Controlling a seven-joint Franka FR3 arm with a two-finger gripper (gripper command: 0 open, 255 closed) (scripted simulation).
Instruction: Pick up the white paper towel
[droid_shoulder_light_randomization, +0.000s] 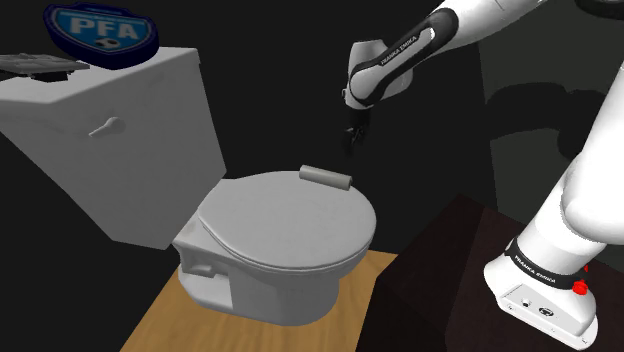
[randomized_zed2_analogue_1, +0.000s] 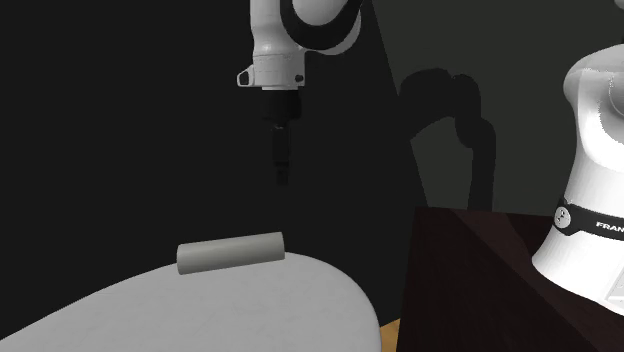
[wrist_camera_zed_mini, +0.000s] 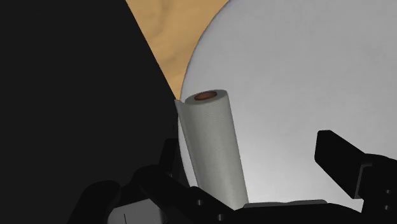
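Pale grey-white, with a small brown ring of core showing at one end in the wrist view, the paper towel (wrist_camera_zed_mini: 213, 146) is a slim roll lying on its side on the closed toilet lid (droid_shoulder_light_randomization: 280, 215), right at the lid's far edge in the shoulder view (droid_shoulder_light_randomization: 327, 177) and beside the black area beyond it. Its surface looks plain and smooth, with a loose flap of sheet sticking out along one side, and it rests flat, so I judge it could roll sideways if nudged. The gripper (droid_shoulder_light_randomization: 353, 140) hangs above it and apart from it, pointing down. In the second exterior view the gripper (randomized_zed2_analogue_1: 284, 170) stands over the right end of the roll (randomized_zed2_analogue_1: 231, 253), with a clear gap of dark wall between the two. The fingers are apart and hold nothing. In the wrist view the gripper (wrist_camera_zed_mini: 249, 149) shows the relation that matters: the roll's long axis runs away from the hand, roughly crosswise to the line from one finger to the other, so closing would squeeze it across its narrow width. It is not centred, though. It lies close to one finger, with a broad stretch of bare lid (wrist_camera_zed_mini: 305, 76) between it and the other. As I read it, the coming move calls for a small sideways shift to centre the roll, then a straight descent until the fingers straddle it. A strip of wooden floor (wrist_camera_zed_mini: 172, 32) shows past the lid's edge.
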